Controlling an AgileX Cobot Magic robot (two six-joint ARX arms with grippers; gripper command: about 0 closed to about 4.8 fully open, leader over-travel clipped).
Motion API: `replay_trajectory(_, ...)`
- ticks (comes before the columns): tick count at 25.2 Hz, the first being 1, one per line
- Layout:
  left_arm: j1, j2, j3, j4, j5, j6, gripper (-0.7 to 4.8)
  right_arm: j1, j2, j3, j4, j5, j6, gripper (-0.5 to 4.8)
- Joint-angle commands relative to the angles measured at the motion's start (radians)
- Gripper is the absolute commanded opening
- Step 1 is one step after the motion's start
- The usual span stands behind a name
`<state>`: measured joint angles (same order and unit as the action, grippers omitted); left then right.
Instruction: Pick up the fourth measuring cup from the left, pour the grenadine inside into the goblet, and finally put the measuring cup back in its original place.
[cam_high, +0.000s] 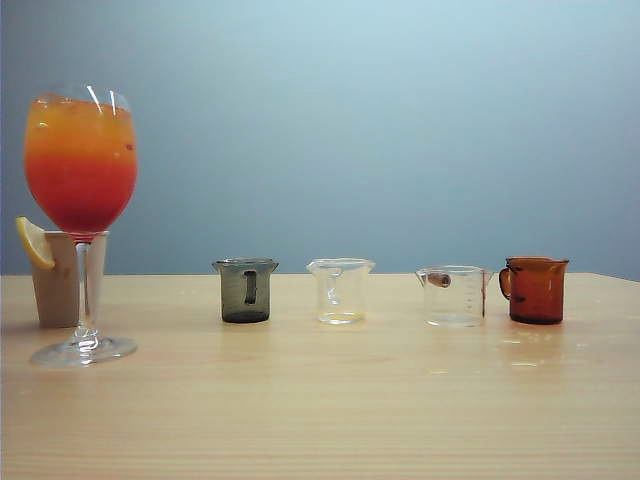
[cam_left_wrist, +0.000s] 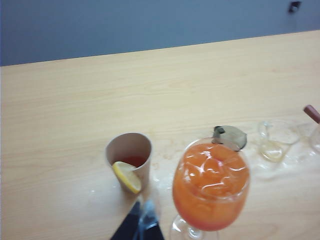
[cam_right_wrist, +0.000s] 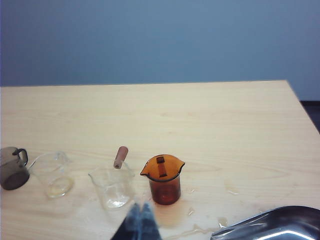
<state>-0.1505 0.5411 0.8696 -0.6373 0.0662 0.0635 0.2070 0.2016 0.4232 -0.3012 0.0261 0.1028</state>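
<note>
Right gripper (cam_right_wrist: 139, 220): seen only in its own wrist view, fingers pressed together and holding nothing, raised above the table just short of the fourth measuring cup.
Left gripper (cam_left_wrist: 141, 226): its dark fingertips also look pressed together with nothing between them; it hangs above the table near the foot of the goblet. Neither gripper appears in the exterior view.
Fourth measuring cup (cam_high: 536, 290): amber-brown, upright on the table at the right end of the row, handle turned toward the clear cup (cam_high: 455, 295) beside it. No gripper touches it. The wrist view shows no clear pool of liquid inside, though the tinted wall makes that hard to judge.
Grenadine (cam_high: 80, 200): a deep red band sits low in the goblet's bowl, under an orange layer.
Goblet (cam_high: 82, 220): upright at the far left, nearly full, its stem just in front of a beige holder (cam_high: 60, 280) with a lemon slice (cam_high: 33, 243).
Other cups: the smoky grey cup (cam_high: 245, 290) and another clear cup (cam_high: 340, 291) stand upright, spaced along the row.
Table (cam_right_wrist: 225, 130): a few wet spots lie near the amber cup.
Progress: judged from this layout, pouring and returning appear done; only drawing the arms clear seems left.
</note>
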Motion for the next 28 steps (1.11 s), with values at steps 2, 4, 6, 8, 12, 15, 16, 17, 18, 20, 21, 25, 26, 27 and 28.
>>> replay_trajectory(2, 0.055, -0.094, -0.107, 0.054, -0.001, 0.005, -0.04, -0.001, -0.005, -0.039, 0.014, 0.009, 0.002, -0.08)
replay_trajectory(4, 0.069, -0.174, -0.190, 0.071, 0.000, 0.005, -0.04, -0.001, -0.013, -0.088, 0.029, 0.009, 0.003, -0.08)
replay_trajectory(6, 0.069, -0.232, -0.241, 0.072, 0.000, 0.005, -0.04, -0.001, -0.030, -0.118, 0.038, 0.009, 0.015, -0.08)
replay_trajectory(8, 0.069, -0.293, -0.293, 0.077, 0.000, 0.005, -0.04, -0.001, -0.057, -0.142, 0.050, 0.009, 0.042, -0.08)
replay_trajectory(12, 0.069, -0.430, -0.423, 0.109, 0.000, 0.005, -0.04, -0.002, -0.130, -0.203, 0.092, 0.030, 0.047, -0.08)
replay_trajectory(15, 0.069, -0.508, -0.497, 0.132, 0.001, 0.004, -0.04, -0.002, -0.167, -0.236, 0.085, 0.057, 0.047, -0.08)
replay_trajectory(16, 0.069, -0.530, -0.518, 0.138, 0.001, 0.005, -0.04, -0.002, -0.177, -0.247, 0.077, 0.067, 0.047, -0.08)
replay_trajectory(17, 0.069, -0.542, -0.543, 0.150, 0.001, 0.005, -0.04, -0.002, -0.185, -0.254, 0.068, 0.074, 0.047, -0.08)
replay_trajectory(18, 0.069, -0.540, -0.558, 0.153, 0.001, 0.005, -0.04, -0.002, -0.191, -0.264, 0.066, 0.081, 0.047, -0.08)
replay_trajectory(20, 0.070, -0.539, -0.588, 0.163, 0.002, 0.005, -0.04, -0.002, -0.198, -0.277, 0.064, 0.089, 0.046, -0.07)
replay_trajectory(21, 0.068, -0.539, -0.605, 0.174, 0.002, 0.005, -0.04, -0.002, -0.200, -0.286, 0.070, 0.089, 0.046, -0.08)
replay_trajectory(25, 0.066, -0.539, -0.691, 0.191, 0.001, 0.005, -0.04, -0.003, -0.200, -0.326, 0.071, 0.116, 0.008, -0.07)
replay_trajectory(26, 0.066, -0.539, -0.707, 0.191, 0.001, 0.005, -0.04, -0.003, -0.200, -0.336, 0.075, 0.118, -0.013, -0.07)
replay_trajectory(27, 0.066, -0.539, -0.727, 0.190, 0.001, 0.005, -0.04, -0.003, -0.200, -0.344, 0.075, 0.118, -0.023, -0.07)
replay_trajectory(28, 0.066, -0.539, -0.743, 0.190, 0.001, 0.005, -0.04, -0.003, -0.200, -0.354, 0.079, 0.118, -0.026, -0.06)
